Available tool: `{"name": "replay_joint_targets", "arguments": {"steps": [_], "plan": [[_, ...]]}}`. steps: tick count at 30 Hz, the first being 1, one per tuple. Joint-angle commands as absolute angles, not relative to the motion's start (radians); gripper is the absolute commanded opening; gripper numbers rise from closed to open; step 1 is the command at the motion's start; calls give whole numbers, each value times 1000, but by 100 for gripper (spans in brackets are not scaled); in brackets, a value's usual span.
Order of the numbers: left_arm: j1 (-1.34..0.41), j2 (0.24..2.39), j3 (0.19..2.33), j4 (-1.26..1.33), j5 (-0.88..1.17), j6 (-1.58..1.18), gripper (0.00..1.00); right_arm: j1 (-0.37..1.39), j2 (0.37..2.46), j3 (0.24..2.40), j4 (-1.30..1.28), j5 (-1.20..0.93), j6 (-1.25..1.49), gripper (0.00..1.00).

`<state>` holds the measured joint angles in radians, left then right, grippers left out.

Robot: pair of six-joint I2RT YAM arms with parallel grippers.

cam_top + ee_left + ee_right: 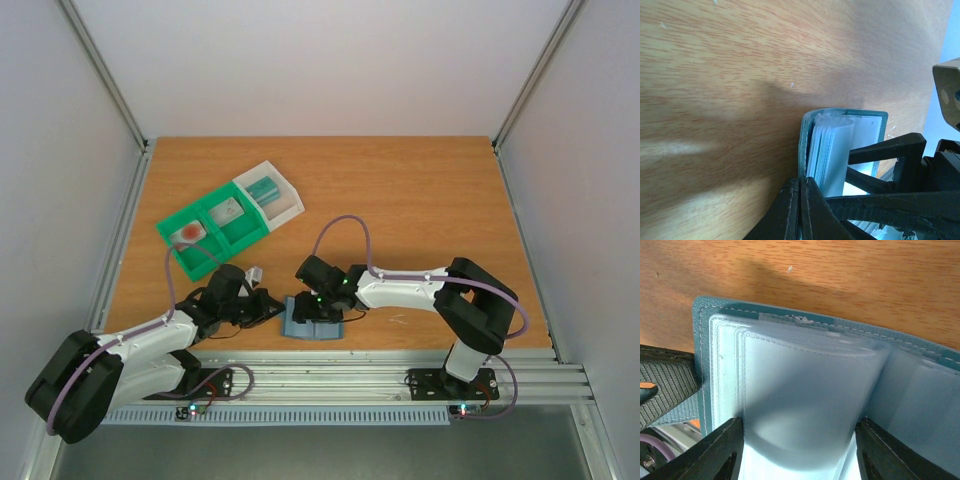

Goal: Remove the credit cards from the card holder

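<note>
Two claws: left claw [800, 187] pinches card holder [300, 328] cover, right claw [799, 440] spread astride sleeves [805, 380]; green tray [170, 238] beyond.

Both arms reach low inward; left end effector [800, 194] clamped, right end effector [797, 455] spread apart.

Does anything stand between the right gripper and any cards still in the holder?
Only the card holder's own frosted sleeves: the open right gripper straddles the bulging stack, and their contents do not show plainly through the plastic. The left gripper pinches the cover's edge at the side, out of the way.
</note>
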<state>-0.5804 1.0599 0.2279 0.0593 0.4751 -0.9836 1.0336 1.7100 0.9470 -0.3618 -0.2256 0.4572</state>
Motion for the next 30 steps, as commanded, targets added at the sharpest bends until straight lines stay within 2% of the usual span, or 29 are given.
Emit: {"name": "replay_joint_targets", "arguments": {"steps": [1, 17, 22, 28, 30], "plan": [[-588, 1042, 230, 80, 462, -984, 0, 1041, 1719, 915, -412, -162, 471, 57], [-588, 988, 241, 5, 412, -972, 0, 1041, 1677, 955, -551, -45, 440, 54], [-589, 973, 250, -53, 397, -958, 0, 1040, 1654, 956, -592, -14, 442, 47], [-590, 974, 248, -43, 400, -966, 0, 1041, 1624, 947, -623, 30, 445, 45], [-591, 977, 251, -42, 403, -968, 0, 1040, 1622, 949, -640, 44, 444, 40]]}}
